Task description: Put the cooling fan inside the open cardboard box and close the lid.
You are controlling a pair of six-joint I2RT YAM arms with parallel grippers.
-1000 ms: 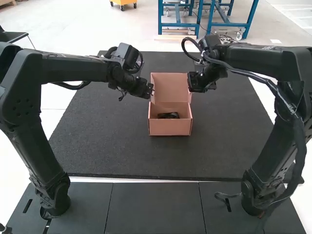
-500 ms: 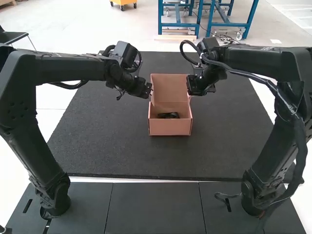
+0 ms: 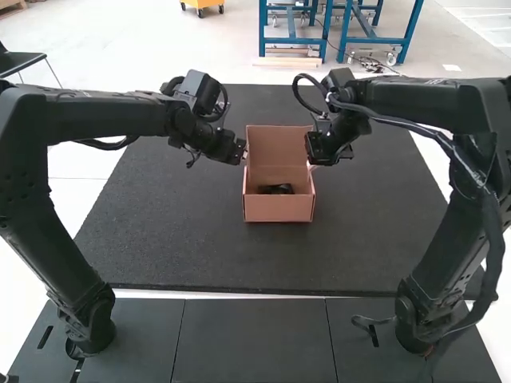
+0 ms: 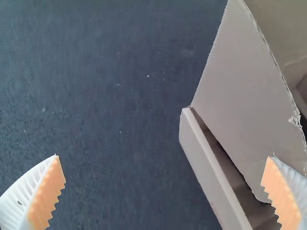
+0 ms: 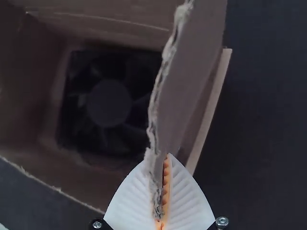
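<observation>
Fan boxed, lid upright, both tools at the lid edges.
The black cooling fan point(image 3: 277, 189) point(image 5: 108, 103) lies flat on the floor of the open brown cardboard box point(image 3: 278, 203), which stands mid-way on the black rubber mat point(image 3: 160, 223), well apart from the mat's edges. The lid point(image 3: 275, 145) stands raised at the rear. The right tool point(image 3: 315, 152) point(image 5: 160, 191) is pinched on the lid's torn right edge. The left tool point(image 3: 239, 150) point(image 4: 163, 191) is spread wide just beside the left edge.

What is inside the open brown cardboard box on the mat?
A black square cooling fan lies flat on the bottom of the brown cardboard box. The cardboard flap pinched by the right gripper blocks part of the fan from the right wrist camera's view.
</observation>
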